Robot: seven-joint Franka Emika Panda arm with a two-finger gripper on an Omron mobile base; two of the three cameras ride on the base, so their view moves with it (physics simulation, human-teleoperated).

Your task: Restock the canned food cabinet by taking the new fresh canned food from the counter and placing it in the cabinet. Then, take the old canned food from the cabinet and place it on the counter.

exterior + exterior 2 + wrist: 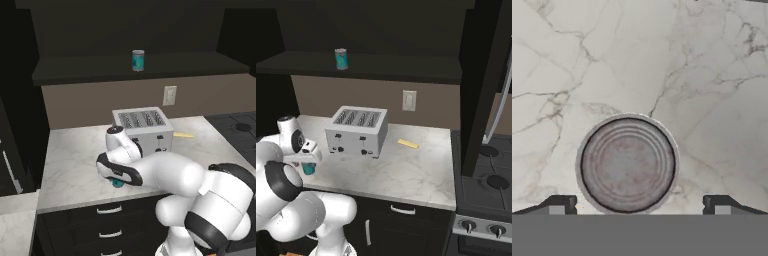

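White-grey marbled stone forms the worktop [406, 172], on which a silver four-slot toaster [357, 131] is set below a wall outlet [409, 100]. A teal can [308, 168] is seen upright near the worktop's front edge; its ridged lid [627, 164] is viewed from directly above. The end effector [637, 205] is held over it with its fingertips [558, 206] spread wide on either side, not touching. A second teal can [138, 60] is placed on the cabinet [90, 70] shelf.
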